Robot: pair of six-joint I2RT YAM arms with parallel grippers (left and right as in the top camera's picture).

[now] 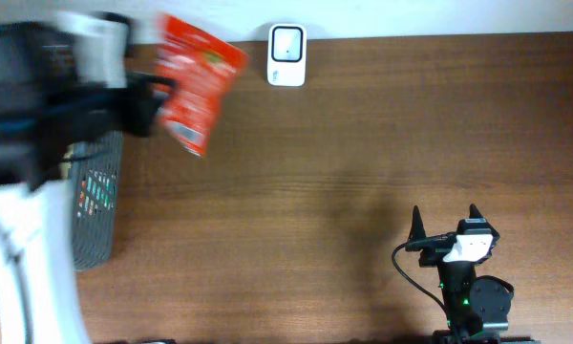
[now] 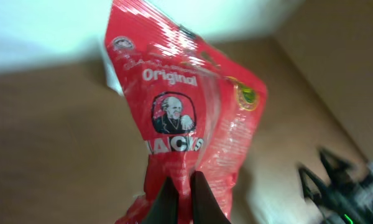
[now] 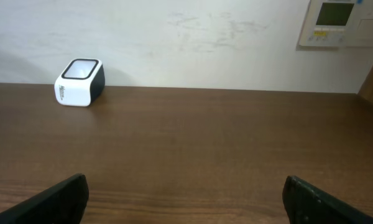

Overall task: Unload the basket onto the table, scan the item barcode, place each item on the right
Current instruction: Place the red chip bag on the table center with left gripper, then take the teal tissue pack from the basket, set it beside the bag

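Far left, pinched in the closed left gripper (image 2: 182,186): red snack packet (image 1: 199,81), aloft, just left of the white scanner (image 1: 287,55). Pickup seemingly done; showing the barcode to the white scanner left to do. Near right, right gripper (image 1: 444,216) spread wide, empty.

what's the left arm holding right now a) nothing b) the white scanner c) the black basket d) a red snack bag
d: the left fingers are pinched shut on the lower edge of the red bag.
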